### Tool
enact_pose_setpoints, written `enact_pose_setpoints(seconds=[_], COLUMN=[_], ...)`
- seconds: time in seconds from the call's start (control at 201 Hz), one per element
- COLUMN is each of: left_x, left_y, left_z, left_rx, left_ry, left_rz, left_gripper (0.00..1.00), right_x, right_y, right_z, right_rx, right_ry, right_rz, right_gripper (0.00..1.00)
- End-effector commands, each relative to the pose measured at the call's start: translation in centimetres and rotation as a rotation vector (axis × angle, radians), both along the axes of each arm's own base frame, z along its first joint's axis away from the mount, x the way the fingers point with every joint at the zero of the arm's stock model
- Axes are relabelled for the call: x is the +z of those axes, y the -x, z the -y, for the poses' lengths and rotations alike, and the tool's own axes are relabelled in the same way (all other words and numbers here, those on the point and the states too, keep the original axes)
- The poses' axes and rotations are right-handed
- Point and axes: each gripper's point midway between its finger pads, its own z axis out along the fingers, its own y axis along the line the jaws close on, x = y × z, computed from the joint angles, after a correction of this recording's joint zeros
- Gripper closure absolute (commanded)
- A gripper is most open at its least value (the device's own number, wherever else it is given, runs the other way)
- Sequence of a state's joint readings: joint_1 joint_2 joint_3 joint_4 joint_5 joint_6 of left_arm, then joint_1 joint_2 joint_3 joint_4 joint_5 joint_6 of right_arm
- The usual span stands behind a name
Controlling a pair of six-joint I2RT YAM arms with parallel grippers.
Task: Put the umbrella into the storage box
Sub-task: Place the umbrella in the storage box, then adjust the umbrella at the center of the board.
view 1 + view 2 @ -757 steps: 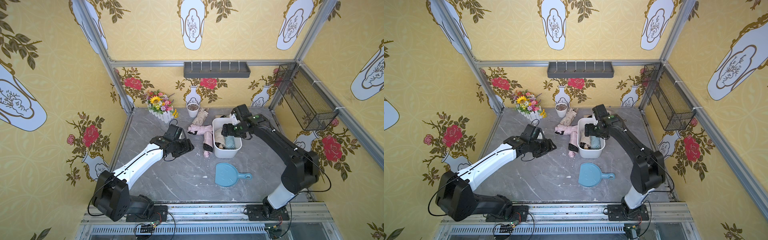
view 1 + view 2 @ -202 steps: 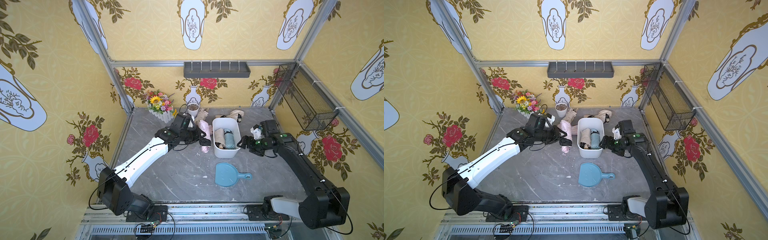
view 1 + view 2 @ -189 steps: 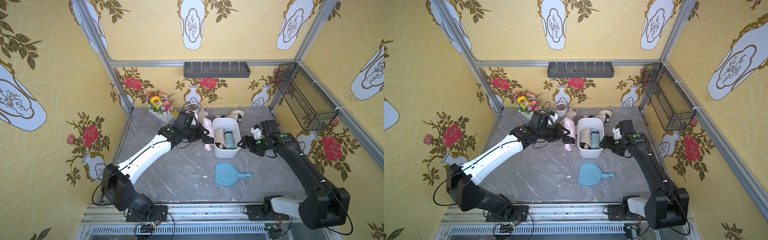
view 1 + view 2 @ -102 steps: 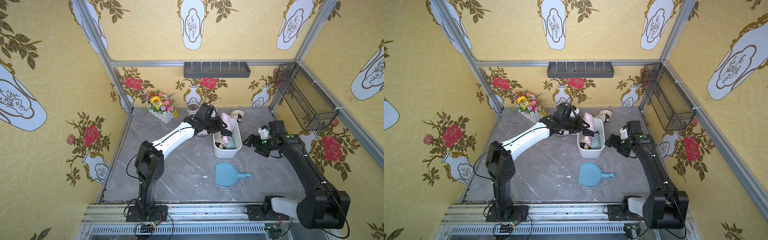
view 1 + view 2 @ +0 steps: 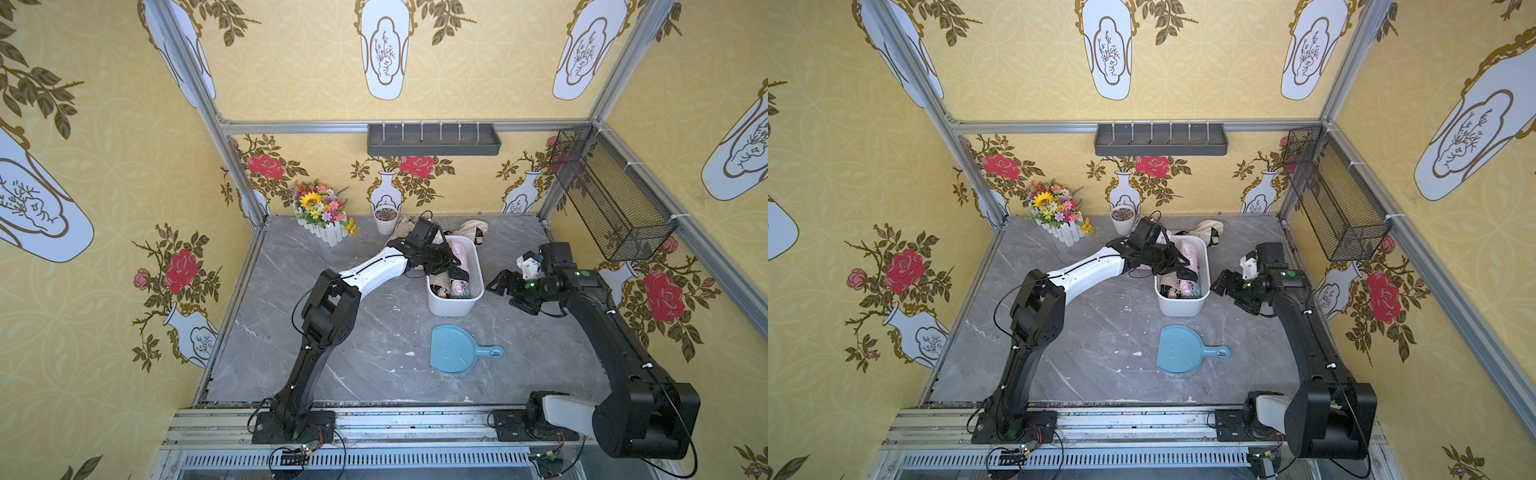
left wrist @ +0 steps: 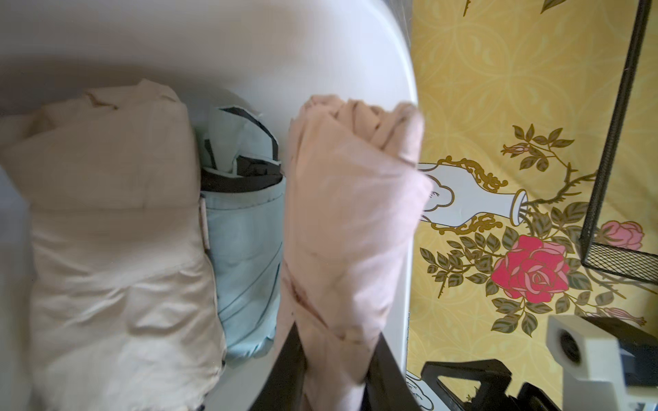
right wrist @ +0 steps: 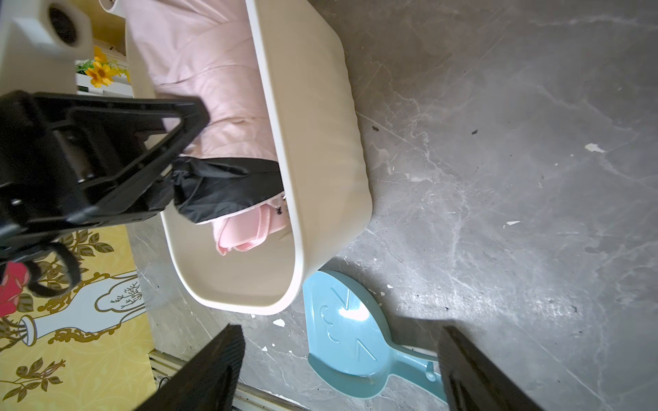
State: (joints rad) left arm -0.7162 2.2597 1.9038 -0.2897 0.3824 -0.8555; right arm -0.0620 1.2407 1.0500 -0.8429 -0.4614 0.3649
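The storage box (image 5: 454, 303), a white smooth plastic tub with rounded corners and a rolled rim, was stood upright on the grey marbled tabletop, lengthwise toward the back wall. The umbrella (image 6: 341, 220), folded, of pale pink fabric with a black band (image 7: 228, 188) and a pink handle end with a strap (image 7: 249, 227), was lain lengthwise inside the box along one long wall (image 7: 313, 149). Beside it in the box a beige folded umbrella (image 6: 114, 227) and a light blue one (image 6: 245, 249) were seen.
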Motion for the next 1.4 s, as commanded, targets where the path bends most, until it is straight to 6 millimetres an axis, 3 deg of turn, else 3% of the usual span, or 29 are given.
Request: enact_pose_setpoints(seconds=[0.0, 0.08, 0.279, 0.388, 0.603, 0.707, 0.807, 0.991, 1.17, 1.394], left_x=[-0.5, -1.2, -0.7, 0.5, 5.6, 7.7, 8.3, 7.1, 5.5, 3.1], left_y=[-0.5, -0.8, -0.8, -0.6, 0.8, 2.0, 2.9, 4.3, 5.7, 4.2], left_z=[1.1, 1.1, 1.6, 0.9, -1.3, -3.1, -5.7, -10.7, -14.7, -19.2], left_rx=[-0.022, -0.018, -0.051, -0.038, -0.019, -0.004, 0.03, 0.083, 0.129, 0.226], left_ry=[0.037, 0.028, 0.048, 0.025, 0.025, 0.003, -0.086, -0.287, -0.345, -0.398], left_rz=[0.013, 0.015, 0.018, 0.048, 0.124, 0.164, 0.194, 0.201, 0.179, 0.075], left_gripper=[0.78, 0.62, 0.48, 0.45, 0.44, 0.44, 0.43, 0.41, 0.4, 0.4], right_x=[-0.1, -0.2, 0.0, 0.4, 0.5, 0.6, 1.5, 4.3, 7.0, 8.8], right_y=[0.2, 0.2, 0.2, 0.4, 1.1, 1.3, 1.1, -0.2, -2.6, -6.8], right_z=[-0.1, -0.1, -0.1, -0.1, 0.2, 0.3, 0.2, -1.3, -5.5, -10.1], right_rx=[0.02, 0.023, 0.029, 0.03, 0.037, 0.048, 0.061, 0.166, 0.349, 0.457], right_ry=[-0.001, -0.004, -0.002, 0.0, 0.028, 0.043, 0.047, 0.074, 0.203, 0.242], right_rz=[-0.008, -0.009, -0.006, 0.001, 0.002, -0.001, 0.025, 0.131, 0.262, 0.335], right_gripper=[0.11, 0.11, 0.1, 0.1, 0.1, 0.1, 0.1, 0.12, 0.12, 0.14])
